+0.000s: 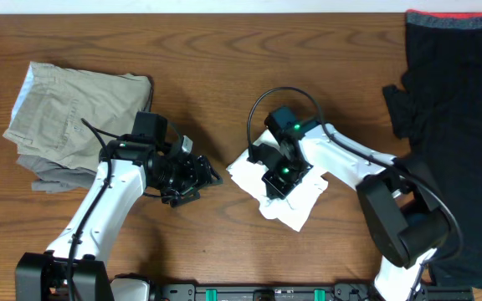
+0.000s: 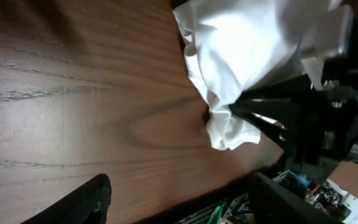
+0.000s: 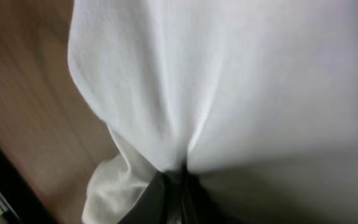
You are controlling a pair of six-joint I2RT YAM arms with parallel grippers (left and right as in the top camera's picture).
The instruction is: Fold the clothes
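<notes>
The right gripper [image 1: 277, 182] is down on the white T-shirt [image 1: 295, 201], which lies bunched in a crumpled heap near the middle of the table [image 1: 224, 67], towards its front edge. From the right wrist camera the jaws are drawn in narrow, with a fold of the thin ribbed cloth pinched between them, and the fabric spreads up and away from that pinch. The left gripper [image 1: 189, 177] sits just left of the shirt, apart from it, its jaws spread wide with nothing between them. Its own camera shows bare wood under the fingers [image 2: 82, 202] and the shirt's rumpled edge further off. Much of the shirt cannot be read: no sleeve or neck can be picked out in the heap, and the right arm covers its upper part from above. The right wrist view is almost all white cloth, soft and out of focus, so the fingertips barely show. Folded khaki trousers [image 1: 65, 117] lie at the far left. A black garment [image 1: 458, 134] with a red band [image 1: 458, 18] runs off the right edge.
</notes>
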